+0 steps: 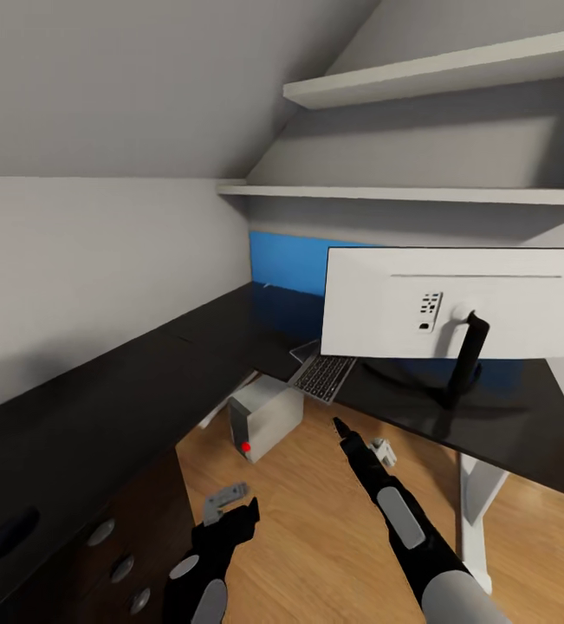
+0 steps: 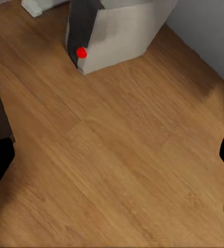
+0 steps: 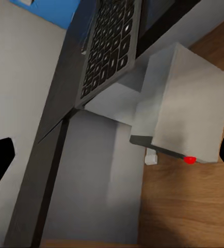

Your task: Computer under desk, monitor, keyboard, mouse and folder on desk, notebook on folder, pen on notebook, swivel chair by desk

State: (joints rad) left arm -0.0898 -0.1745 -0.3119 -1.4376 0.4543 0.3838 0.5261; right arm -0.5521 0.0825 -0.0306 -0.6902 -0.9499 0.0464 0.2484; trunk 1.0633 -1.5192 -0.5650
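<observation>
Both end effectors, left (image 1: 230, 505) and right (image 1: 364, 442), spread open and empty above the wood floor (image 1: 316, 537); computer (image 1: 264, 418) beneath the desk (image 1: 143, 381)

Sloped grey ceiling (image 1: 143, 78) over pale grey walls (image 1: 82, 277); two white shelves (image 1: 455, 74) stacked on the far wall; blue wall panel (image 1: 286, 260) below them; light wood plank floor (image 1: 316, 529), evenly lit, soft shadows.
</observation>
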